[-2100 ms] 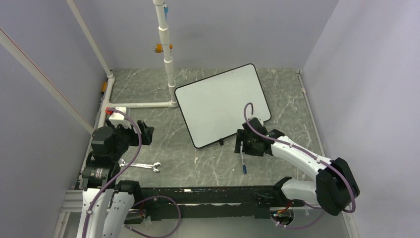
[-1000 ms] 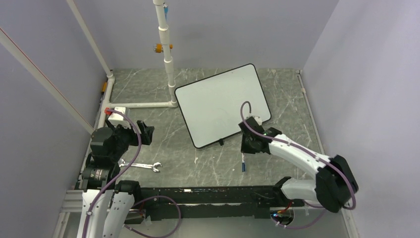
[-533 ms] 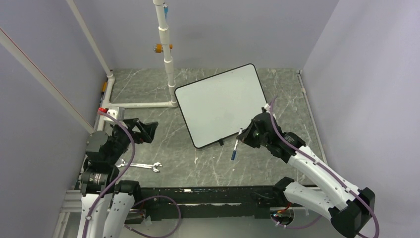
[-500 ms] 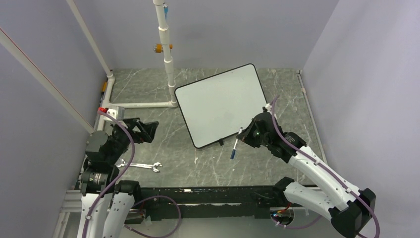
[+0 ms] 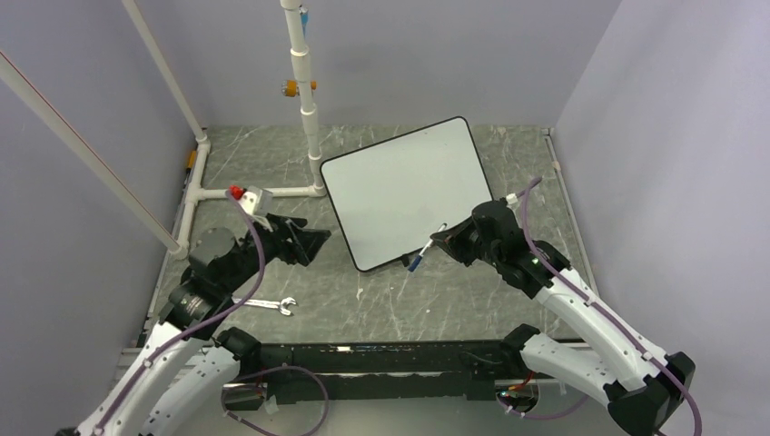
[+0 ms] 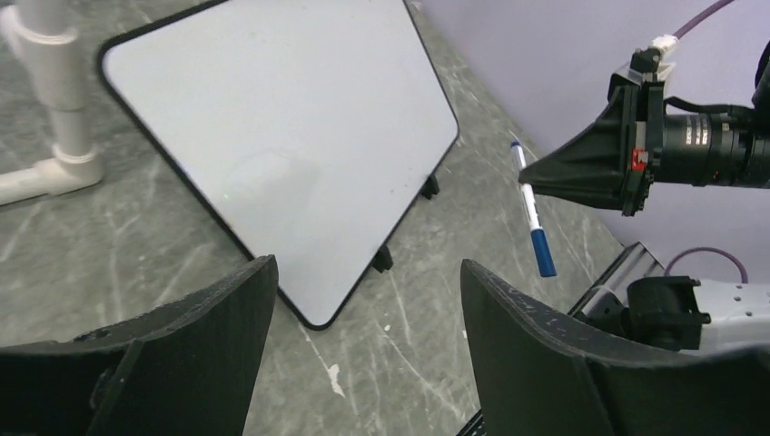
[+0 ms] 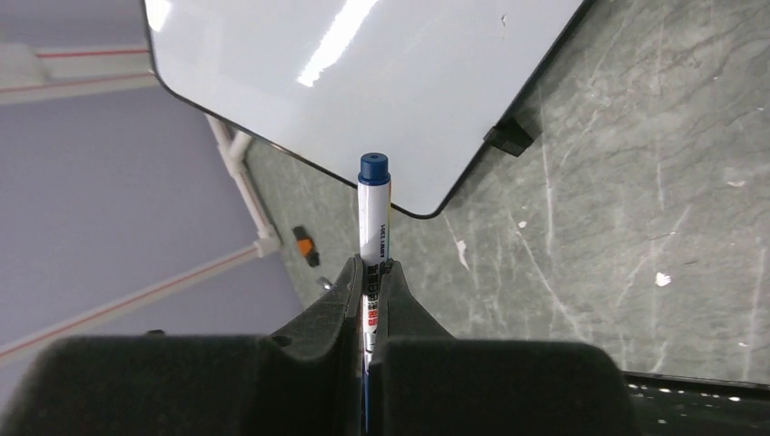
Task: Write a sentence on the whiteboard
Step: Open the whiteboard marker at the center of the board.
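The right gripper point(image 7: 372, 272) was found clamped on a marker point(image 7: 373, 218), its blue cap point(image 7: 373, 168) apparently unremoved; the blank whiteboard point(image 7: 363, 64) lay just ahead of its jaws. The left gripper point(image 6: 368, 268) was seen open and empty. Were the cap tugged, the narrowly pinched marker could be twisted loose.

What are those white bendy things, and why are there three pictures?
They are two robot arms bolted to a table. One picture looks down from above. The other two come from little cameras on each arm's wrist, so you see that arm's own claw up close. On the table are a big whiteboard, with nothing written on it yet, and a metal wrench. The right claw is shut on a white marker with a blue end, held up by the board's near edge. The left claw is open and holds nothing.
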